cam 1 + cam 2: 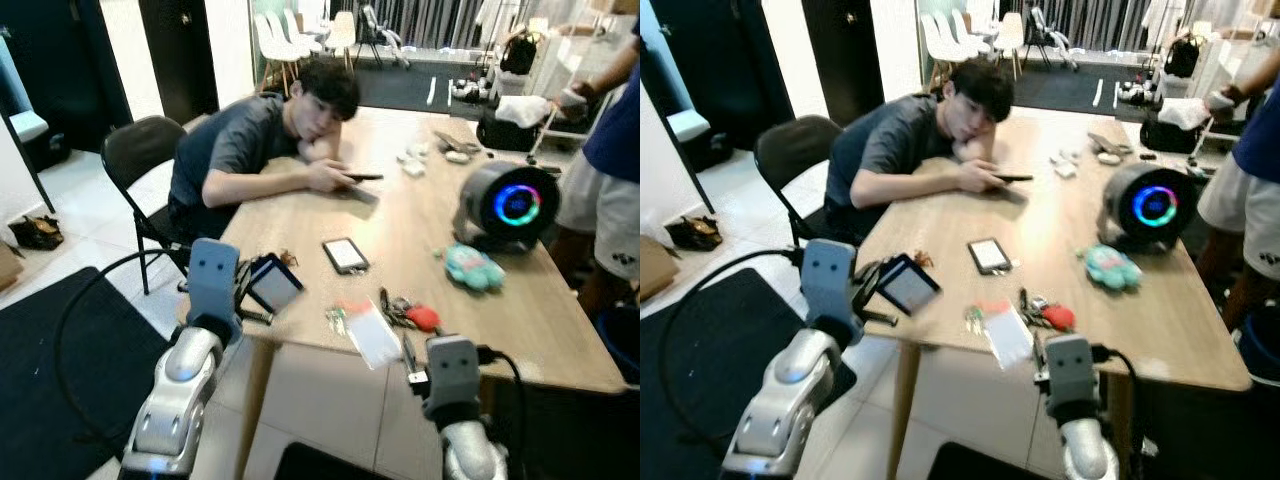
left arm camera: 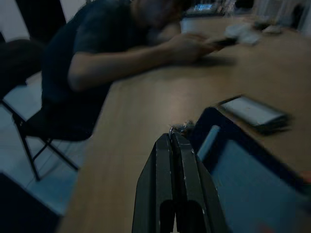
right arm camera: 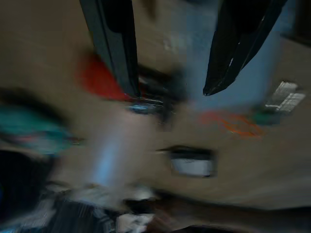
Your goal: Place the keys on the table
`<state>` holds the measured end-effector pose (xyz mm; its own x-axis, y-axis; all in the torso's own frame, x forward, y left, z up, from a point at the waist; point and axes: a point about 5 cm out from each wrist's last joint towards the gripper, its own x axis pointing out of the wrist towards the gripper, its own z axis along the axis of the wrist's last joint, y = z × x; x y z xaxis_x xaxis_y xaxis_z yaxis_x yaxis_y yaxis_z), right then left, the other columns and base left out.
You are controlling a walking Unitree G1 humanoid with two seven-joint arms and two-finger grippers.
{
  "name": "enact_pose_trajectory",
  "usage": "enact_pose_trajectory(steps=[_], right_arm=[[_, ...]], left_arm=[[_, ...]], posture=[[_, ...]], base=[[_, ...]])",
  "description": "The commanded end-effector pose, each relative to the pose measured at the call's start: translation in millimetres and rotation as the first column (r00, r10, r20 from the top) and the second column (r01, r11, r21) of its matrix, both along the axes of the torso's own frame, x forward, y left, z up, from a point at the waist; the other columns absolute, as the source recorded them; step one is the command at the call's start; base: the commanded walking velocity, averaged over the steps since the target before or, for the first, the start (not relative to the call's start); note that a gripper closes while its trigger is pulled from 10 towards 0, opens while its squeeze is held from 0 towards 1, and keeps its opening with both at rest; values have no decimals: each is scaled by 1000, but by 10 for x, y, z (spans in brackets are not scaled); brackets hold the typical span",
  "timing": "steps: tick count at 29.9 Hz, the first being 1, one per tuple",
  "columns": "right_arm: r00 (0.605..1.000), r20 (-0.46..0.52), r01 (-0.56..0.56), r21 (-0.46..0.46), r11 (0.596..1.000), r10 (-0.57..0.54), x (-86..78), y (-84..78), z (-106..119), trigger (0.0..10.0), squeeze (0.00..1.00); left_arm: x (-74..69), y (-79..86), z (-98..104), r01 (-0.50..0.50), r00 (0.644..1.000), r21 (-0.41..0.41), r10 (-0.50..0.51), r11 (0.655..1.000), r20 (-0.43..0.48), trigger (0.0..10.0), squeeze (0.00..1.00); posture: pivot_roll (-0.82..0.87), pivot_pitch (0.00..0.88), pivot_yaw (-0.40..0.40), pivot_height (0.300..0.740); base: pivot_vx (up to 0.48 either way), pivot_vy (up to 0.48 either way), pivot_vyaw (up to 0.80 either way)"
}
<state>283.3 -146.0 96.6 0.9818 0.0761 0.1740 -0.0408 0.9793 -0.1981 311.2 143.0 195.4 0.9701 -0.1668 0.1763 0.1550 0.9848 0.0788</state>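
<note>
On the table (image 1: 470, 290), the keys (image 1: 408, 313) lie near the front edge, right of a plastic sleeve (image 1: 372, 333); a phone (image 1: 345, 254) lies behind them (a speaker (image 1: 510, 205) farther right).

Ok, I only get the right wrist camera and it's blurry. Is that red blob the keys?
Observer: Yes, dark keys with a red fob, lying on the light wooden table just past your open right hand.
Operator: What's my left hand doing?
Observer: The left hand is shut, beside a dark tablet at the table's corner.
Operator: Anybody there?
Observer: A person in a grey T-shirt sits leaning on the table.
</note>
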Motion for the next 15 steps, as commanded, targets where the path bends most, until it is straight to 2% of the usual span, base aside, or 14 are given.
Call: enact_pose_trajectory(steps=[1, 4, 15], right_arm=[[1000, -16, 17, -7, 1000, -18, -22, -63, -26, 10000, 0], [1000, -17, 17, -8, 1000, -18, -24, -65, -29, 10000, 0], [999, -27, 16, -12, 1000, -16, -37, -65, -52, 10000, 0]], left_arm=[[-8, 9, 18, 3, 1000, 4, -3, 1000, 4, 10000, 0], [-14, 1, 17, 9, 1000, 1, -9, 1000, 3, 10000, 0], [-63, -62, 29, 73, 997, -9, -72, 997, 15, 10000, 0]], posture=[[-17, 131, 75, 740], [-17, 132, 75, 740], [-18, 132, 76, 740]], base=[[390, 0, 0], [340, 0, 0], [0, 0, 0]])
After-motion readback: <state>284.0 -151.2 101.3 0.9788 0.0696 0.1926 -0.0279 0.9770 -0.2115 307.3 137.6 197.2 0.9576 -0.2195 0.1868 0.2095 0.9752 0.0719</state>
